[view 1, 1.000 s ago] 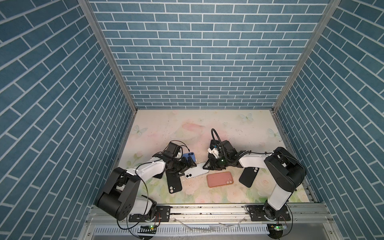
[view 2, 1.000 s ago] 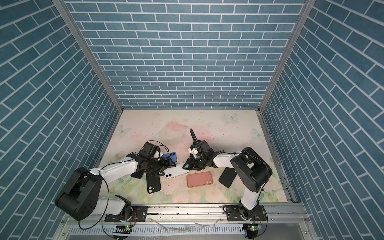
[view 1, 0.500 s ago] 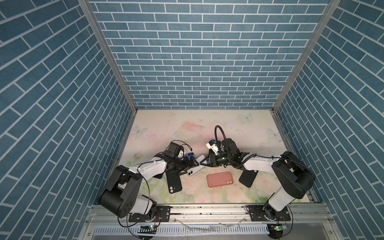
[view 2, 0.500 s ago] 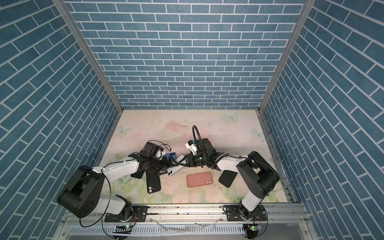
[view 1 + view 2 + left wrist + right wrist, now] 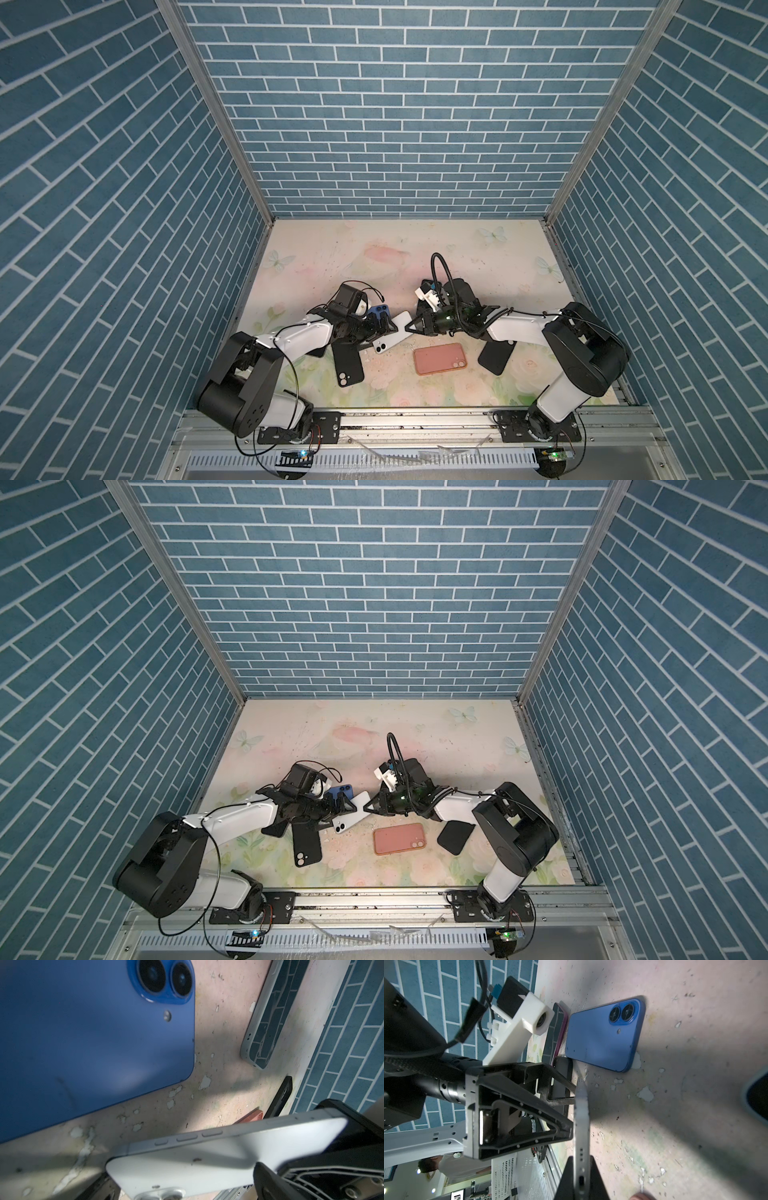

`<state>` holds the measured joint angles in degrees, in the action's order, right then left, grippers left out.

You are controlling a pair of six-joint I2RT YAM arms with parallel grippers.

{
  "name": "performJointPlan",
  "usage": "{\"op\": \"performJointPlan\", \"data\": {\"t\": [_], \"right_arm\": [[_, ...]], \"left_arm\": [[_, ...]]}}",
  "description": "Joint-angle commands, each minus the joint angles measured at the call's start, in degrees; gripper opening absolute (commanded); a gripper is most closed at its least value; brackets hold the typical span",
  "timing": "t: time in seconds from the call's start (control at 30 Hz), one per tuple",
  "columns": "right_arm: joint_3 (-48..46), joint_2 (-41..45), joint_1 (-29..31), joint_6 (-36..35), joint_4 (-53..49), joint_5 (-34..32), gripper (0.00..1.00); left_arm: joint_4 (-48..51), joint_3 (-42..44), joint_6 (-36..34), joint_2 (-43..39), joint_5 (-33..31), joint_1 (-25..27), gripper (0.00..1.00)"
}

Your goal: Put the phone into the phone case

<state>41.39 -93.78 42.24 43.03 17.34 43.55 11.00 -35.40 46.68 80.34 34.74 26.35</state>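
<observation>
White phone (image 5: 392, 332) – tilted, twin rear lenses – in R pincer (image 5: 409, 329) clamp; L pincer (image 5: 389, 326) agape

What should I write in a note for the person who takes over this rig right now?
Right gripper: shut on one end of the white phone, which is tipped on its edge.
Left gripper: wide open at the phone's other end, not gripping.
Pink case lies flat near the front; one black case by the left arm, another by the right arm.
Blue phone lies behind the left gripper.
Done: phone grasped. Left: seat it in a case; which case, I cannot tell.
</observation>
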Motion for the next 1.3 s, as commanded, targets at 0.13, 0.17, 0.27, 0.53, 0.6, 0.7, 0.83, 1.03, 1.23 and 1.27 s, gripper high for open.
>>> {"op": "performJointPlan", "data": {"t": [0.13,0.17,0.27,0.53,0.6,0.7,0.83,1.03,1.23,1.27], "right_arm": [[6.63,15.15,-0.59,-20.6,-25.61,-15.09,0.0],[7.18,17.21,-0.58,-22.84,-28.07,-18.97,0.0],[7.45,22.88,-0.5,-28.73,-31.07,-28.01,0.0],[1.6,33.82,2.66,-50.12,-21.94,-51.44,0.0],[-0.78,35.45,3.66,-56.1,-18.17,-55.85,0.0],[-4.96,37.6,5.99,-65.35,-10.14,-60.55,0.0],[-8.11,38.27,8.6,-76.12,-2.44,-62.36,0.0],[-8.99,37.0,10.62,-83.55,1.2,-63.05,0.0],[-9.14,36.06,12.46,-85.94,2.31,-63.03,0.0],[-9.13,35.77,12.88,-86.32,2.07,-63.13,0.0]], "left_arm": [[8.05,-10.27,-3.15,-5.2,-0.19,-2.32,1.0],[9.19,-12.07,-3.73,-5.68,-0.29,-2.64,0.99],[12.28,-17.42,-4.92,-5.74,-0.51,-3.47,1.0],[9.47,-26.89,1.39,1.55,8.24,-4.2,1.0],[5.55,-27.09,5.11,2.89,10.3,-4.09,0.99],[-0.29,-26.76,10.74,4.86,12.94,-3.72,0.95],[-4.79,-26.48,16.03,6.63,15.32,-2.21,0.93],[-12.15,-25.16,24.78,8.02,16.19,-0.14,0.9],[-19.74,-25.24,30.84,10.94,16.32,2.6,0.84],[-21.27,-25.16,31.9,11.51,16.09,2.86,0.83]]}}
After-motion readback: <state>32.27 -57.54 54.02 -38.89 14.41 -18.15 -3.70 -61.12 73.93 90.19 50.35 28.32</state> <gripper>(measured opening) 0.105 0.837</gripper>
